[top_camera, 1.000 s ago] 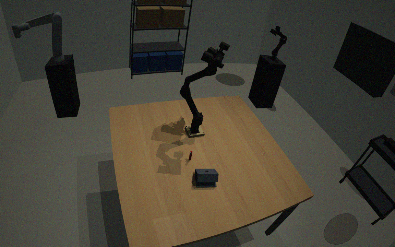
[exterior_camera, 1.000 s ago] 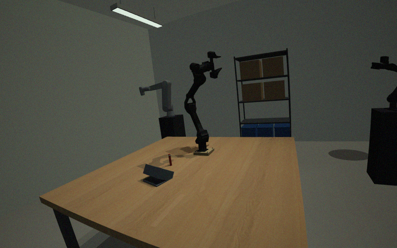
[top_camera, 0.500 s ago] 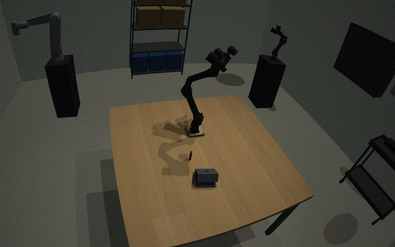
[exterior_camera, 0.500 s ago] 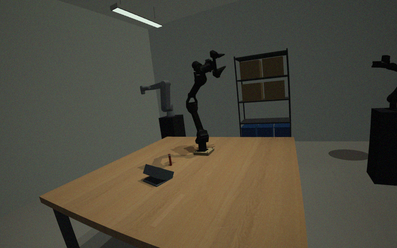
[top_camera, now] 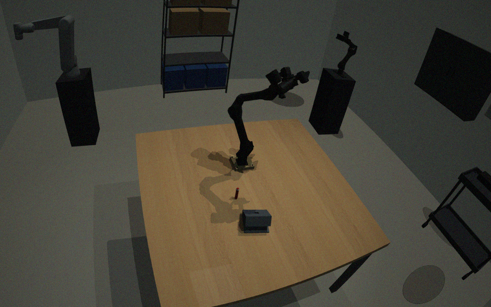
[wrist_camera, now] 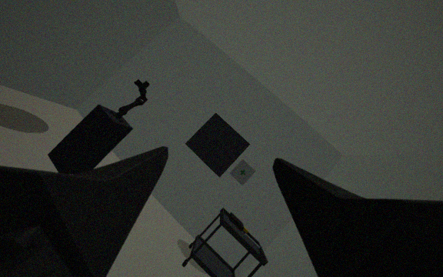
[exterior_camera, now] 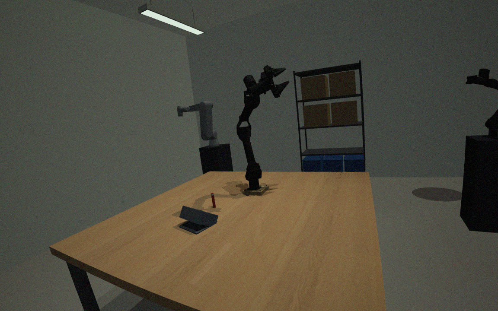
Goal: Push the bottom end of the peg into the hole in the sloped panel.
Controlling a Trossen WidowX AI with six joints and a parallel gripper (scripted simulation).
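Observation:
The peg (top_camera: 236, 193) (exterior_camera: 213, 200) is small and dark red with a grey band near its top. It stands upright on the table (top_camera: 296, 213) (exterior_camera: 301, 232), between the arm's base and the panel. The blue-grey sloped panel (top_camera: 256, 220) (exterior_camera: 199, 217) stands on a flat base, with a small dark hole (top_camera: 256, 212) in its upper face. The hole's shape is too small to tell. My black gripper (exterior_camera: 286, 76) (wrist_camera: 221, 155) is open and empty, high above the table and far from the peg. It points out towards the room; neither peg nor panel shows in the wrist view.
A shelf rack (top_camera: 195, 34) (exterior_camera: 330, 125) holds boxes behind the table. Two other arms stand on black pedestals (top_camera: 77, 110) (top_camera: 331, 102) beyond the table. A dark wall screen (top_camera: 460, 74) (wrist_camera: 218, 145) and a cart (top_camera: 464, 213) (wrist_camera: 225, 240) are off to one side.

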